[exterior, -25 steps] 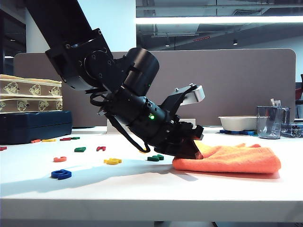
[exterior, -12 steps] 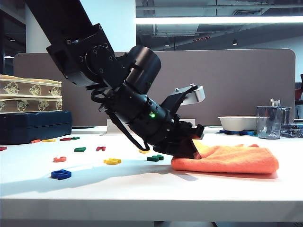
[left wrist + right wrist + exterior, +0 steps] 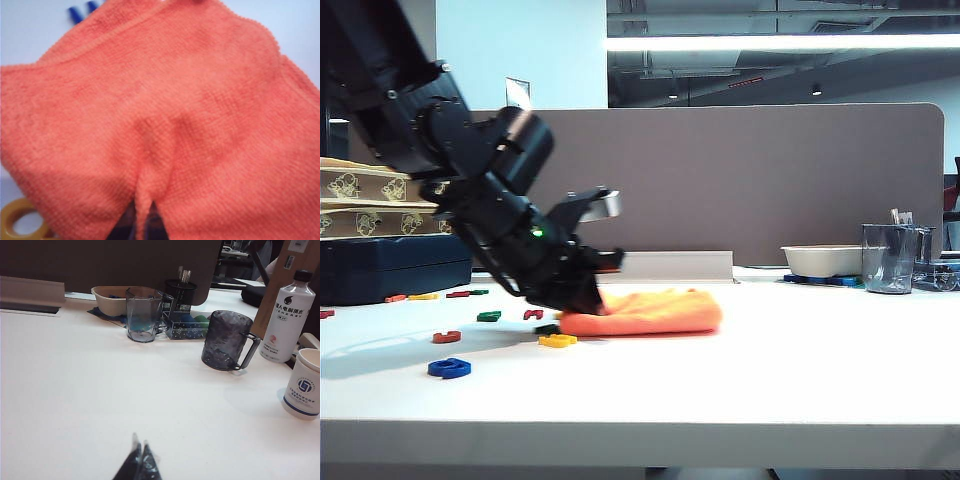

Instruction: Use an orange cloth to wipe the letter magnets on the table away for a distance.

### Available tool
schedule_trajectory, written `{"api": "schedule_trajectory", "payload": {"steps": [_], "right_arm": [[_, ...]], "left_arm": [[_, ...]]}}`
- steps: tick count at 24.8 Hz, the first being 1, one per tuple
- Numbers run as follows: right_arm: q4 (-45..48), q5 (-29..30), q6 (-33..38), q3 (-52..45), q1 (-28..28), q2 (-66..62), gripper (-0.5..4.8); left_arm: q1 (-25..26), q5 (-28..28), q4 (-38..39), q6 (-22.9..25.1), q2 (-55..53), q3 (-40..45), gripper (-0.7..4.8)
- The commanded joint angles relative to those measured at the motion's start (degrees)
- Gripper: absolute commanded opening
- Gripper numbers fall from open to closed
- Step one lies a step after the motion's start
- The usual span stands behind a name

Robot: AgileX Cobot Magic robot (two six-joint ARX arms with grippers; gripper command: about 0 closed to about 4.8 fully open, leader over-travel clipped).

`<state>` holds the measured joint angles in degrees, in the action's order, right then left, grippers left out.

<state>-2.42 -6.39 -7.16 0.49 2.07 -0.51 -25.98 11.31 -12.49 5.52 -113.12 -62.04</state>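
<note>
White table, brown divider behind. Left gripper pinching orange cloth, letter magnets at its eight o'clock. Right gripper pressed together, mugs at one o'clock.

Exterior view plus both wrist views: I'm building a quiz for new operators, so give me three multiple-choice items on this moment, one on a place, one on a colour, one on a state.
1. Where does the orange cloth lie?
A. on the table, left of middle
B. in the white bowl
C. on the stacked boxes

2. What colour is the letter magnet nearest the table's front edge?
A. red
B. blue
C. green

3. How does the left claw stand?
A. wide open above the cloth
B. shut on the cloth
C. out of view

Answers:
1. A, the cloth rests flat on the white top.
2. B, the blue letter lies closest to the camera.
3. B, the left wrist view shows cloth pinched into a fold at the fingertips.
</note>
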Motion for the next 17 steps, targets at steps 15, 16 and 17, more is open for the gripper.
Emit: {"api": "schedule_trajectory", "payload": {"steps": [15,16,17], "right_arm": [[0.74,-0.07,0.07,0.02,-0.02,0.46,-0.01],[0.74,-0.09,0.07,0.02,-0.02,0.46,-0.01],[0.74,-0.09,0.07,0.02,-0.02,0.46,-0.01]], "left_arm": [[13.84,-1.07,-0.5,3.28,2.05,0.13,-0.06],[14.6,-1.07,-0.55,3.72,2.05,0.13,-0.06],[15.52,-1.07,-0.52,4.17,2.05,0.13,-0.06]]}}
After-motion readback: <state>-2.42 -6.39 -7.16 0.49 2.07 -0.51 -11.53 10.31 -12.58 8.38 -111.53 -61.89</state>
